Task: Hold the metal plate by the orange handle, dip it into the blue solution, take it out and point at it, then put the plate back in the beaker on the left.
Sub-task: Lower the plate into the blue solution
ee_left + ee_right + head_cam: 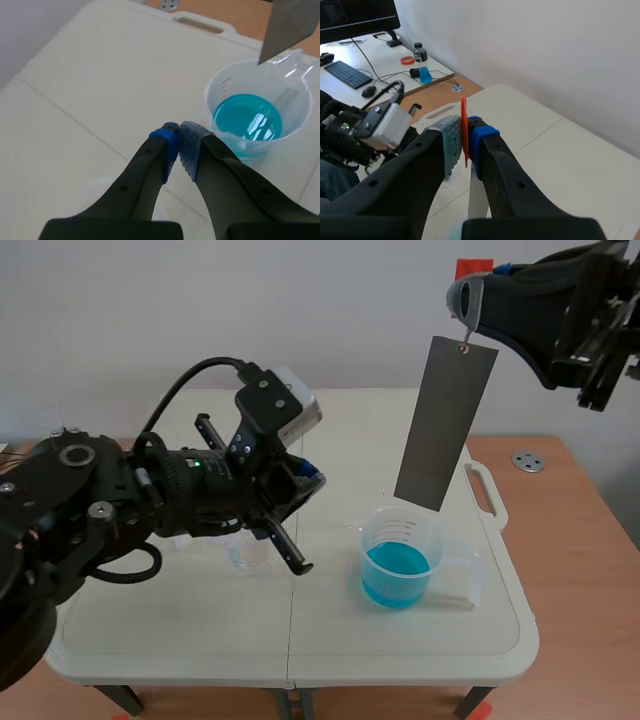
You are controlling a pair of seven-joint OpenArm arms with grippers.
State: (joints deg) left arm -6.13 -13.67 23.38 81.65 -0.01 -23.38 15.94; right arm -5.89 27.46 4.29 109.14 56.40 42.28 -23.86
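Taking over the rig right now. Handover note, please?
Right end effector: shut on orange handle, metal plate hanging above the blue solution beaker, lower end clear of liquid.
Left end effector: shut on nothing, near that beaker.
Left beaker: under the left arm, no plate in it.
Dip done or not: cannot tell.
To do: return plate to left beaker.

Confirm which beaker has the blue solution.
The right-hand beaker, below the hanging metal plate; the clear beaker by the left gripper shows no blue.

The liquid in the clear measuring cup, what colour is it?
The liquid is bright turquoise blue, clearest in the left wrist view.
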